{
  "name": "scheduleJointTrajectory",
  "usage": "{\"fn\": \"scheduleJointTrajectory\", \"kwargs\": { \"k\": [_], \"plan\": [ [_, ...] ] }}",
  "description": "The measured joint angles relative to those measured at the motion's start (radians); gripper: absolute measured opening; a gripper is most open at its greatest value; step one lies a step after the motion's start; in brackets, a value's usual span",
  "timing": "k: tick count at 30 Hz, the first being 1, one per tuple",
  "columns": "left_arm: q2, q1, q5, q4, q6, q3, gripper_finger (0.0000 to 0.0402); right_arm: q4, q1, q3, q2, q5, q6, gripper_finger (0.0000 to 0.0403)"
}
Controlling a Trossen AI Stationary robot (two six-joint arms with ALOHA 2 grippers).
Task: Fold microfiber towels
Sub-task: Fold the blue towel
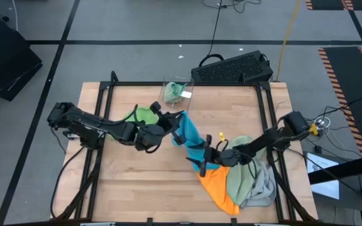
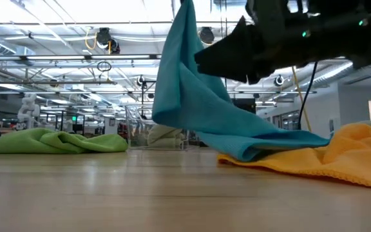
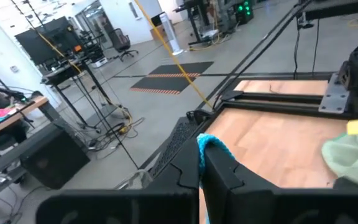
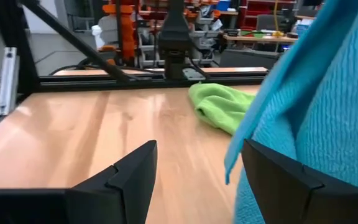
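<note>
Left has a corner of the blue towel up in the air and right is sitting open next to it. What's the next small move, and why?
Probably close the right gripper on the blue towel's hanging edge. The left gripper is shut on its upper corner, holding it lifted, while its lower end drapes on the orange towel. The right gripper's open fingers already sit beside the cloth, so a second grip would let both arms spread it flat.

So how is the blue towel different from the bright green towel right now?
The blue towel is lifted, pinched by the shut left end effector; the bright green towel lies bunched on the table. The blue one trails onto the orange towel; the green one lies alone. Both are unfolded.
</note>
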Motion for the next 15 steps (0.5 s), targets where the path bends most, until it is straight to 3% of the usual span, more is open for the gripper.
{"fn": "scheduleJointTrajectory", "kwargs": {
  "k": [7,15],
  "plan": [
    [0.0,-0.022,0.004,0.044,0.033,0.0,0.0008,-0.017,-0.057,0.032,0.058,-0.102,0.01,0.0226],
    [0.0,-0.025,0.01,0.043,0.034,0.0,0.0011,-0.015,-0.095,0.056,0.068,-0.072,0.008,0.0226]
  ]
}}
